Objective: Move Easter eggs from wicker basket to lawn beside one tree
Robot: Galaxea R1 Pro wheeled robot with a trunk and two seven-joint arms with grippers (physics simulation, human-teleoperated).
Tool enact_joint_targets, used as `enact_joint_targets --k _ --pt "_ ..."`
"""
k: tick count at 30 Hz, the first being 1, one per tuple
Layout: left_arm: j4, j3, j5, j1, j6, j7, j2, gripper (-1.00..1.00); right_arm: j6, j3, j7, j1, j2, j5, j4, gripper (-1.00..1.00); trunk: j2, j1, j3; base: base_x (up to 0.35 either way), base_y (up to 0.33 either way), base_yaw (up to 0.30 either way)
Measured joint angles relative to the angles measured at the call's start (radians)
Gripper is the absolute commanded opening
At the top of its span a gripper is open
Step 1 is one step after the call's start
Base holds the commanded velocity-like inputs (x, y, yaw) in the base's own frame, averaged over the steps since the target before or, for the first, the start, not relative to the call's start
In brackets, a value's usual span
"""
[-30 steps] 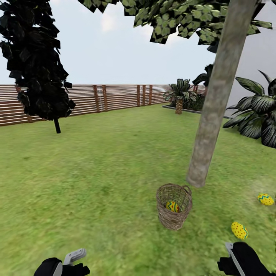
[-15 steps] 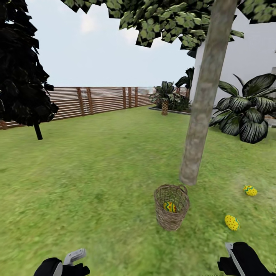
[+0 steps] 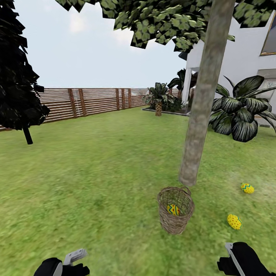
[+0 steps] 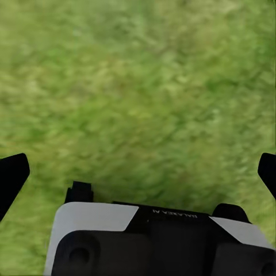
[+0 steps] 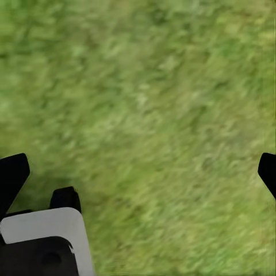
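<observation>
eggs: two lie on the lawn (image 3: 96, 184) beside the tree (image 3: 199, 115), one (image 3: 173, 209) sits in the wicker basket (image 3: 175, 214). our left hand (image 4: 138, 172) and right hand (image 5: 138, 167) hang spread and empty. next we reach into the basket.

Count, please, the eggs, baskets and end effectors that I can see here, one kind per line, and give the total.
Easter eggs: 3, one inside the basket, two on the lawn
Wicker basket: 1
End effectors: 2, left end effector and right end effector, both open over grass
Total: 6
</observation>
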Motion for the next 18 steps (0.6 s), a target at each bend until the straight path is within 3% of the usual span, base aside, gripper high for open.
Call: enact_joint_targets --k 13,18 --pt "-0.001 0.000 0.000 0.000 0.000 0.000 0.000 1.00 0.000 0.000 0.000 0.000 0.002 -0.001 0.000 1.00 0.000 0.000 0.000 0.319 0.161 0.000" --pt "-0.001 0.000 0.000 0.000 0.000 0.000 0.000 1.00 0.000 0.000 0.000 0.000 0.002 -0.001 0.000 1.00 0.000 0.000 0.002 0.218 0.259 -0.141"
